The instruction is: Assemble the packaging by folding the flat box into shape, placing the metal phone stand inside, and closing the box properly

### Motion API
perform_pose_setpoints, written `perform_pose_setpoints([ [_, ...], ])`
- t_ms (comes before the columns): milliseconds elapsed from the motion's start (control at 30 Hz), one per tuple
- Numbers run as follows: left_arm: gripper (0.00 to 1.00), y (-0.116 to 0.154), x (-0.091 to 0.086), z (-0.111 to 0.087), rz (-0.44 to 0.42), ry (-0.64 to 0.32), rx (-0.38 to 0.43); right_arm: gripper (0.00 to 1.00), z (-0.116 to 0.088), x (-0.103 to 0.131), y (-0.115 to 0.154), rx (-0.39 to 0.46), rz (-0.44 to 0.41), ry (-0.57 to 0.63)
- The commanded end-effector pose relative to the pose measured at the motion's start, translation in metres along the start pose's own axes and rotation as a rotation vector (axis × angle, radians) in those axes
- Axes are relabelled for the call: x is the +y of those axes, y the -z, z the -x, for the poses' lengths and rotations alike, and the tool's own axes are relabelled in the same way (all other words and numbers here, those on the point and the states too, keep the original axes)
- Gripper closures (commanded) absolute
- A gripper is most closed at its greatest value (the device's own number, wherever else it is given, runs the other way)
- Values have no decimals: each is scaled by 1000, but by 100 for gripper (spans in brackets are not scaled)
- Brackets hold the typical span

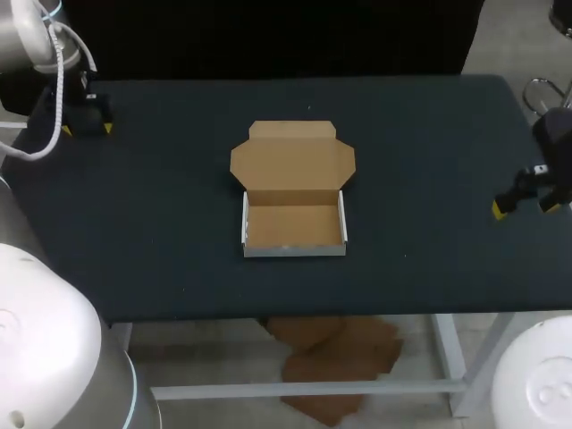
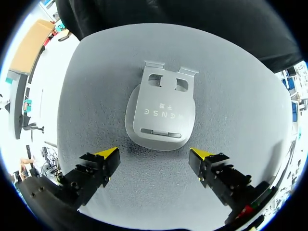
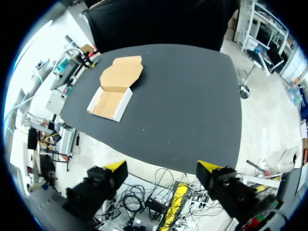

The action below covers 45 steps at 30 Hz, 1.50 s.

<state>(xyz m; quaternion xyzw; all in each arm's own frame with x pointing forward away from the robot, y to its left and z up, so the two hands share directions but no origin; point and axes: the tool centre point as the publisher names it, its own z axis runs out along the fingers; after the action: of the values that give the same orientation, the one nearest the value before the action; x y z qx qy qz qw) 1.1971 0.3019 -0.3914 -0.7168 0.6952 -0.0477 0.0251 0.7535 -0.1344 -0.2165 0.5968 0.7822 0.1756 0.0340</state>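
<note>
The cardboard box (image 1: 293,223) stands folded into a shallow tray at the table's middle, its lid (image 1: 293,161) laid flat open toward the far side; the right wrist view shows the box (image 3: 111,98) far ahead. Nothing is in the tray. A grey metal phone stand (image 2: 161,113) lies flat on the table just ahead of my left gripper (image 2: 155,154), whose fingers are open and apart from it. In the head view my left gripper (image 1: 88,128) hangs over the far left corner and hides the stand. My right gripper (image 1: 525,207) is open at the right edge, holding nothing.
The dark table (image 1: 429,134) is bare around the box on all sides. My right gripper (image 3: 162,167) hangs inside the table's right edge. The stand lies close to the far left corner.
</note>
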Motion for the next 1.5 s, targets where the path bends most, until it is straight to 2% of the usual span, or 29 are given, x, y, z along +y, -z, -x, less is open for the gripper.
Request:
perform_pose_setpoints([
  [33,0,-4,-10,2,86,-5,1,0,0,0,3,0,-6,0],
  [1500,2,-10,-35,-1,101,-70,0,0,0,0,3,0,-6,0],
])
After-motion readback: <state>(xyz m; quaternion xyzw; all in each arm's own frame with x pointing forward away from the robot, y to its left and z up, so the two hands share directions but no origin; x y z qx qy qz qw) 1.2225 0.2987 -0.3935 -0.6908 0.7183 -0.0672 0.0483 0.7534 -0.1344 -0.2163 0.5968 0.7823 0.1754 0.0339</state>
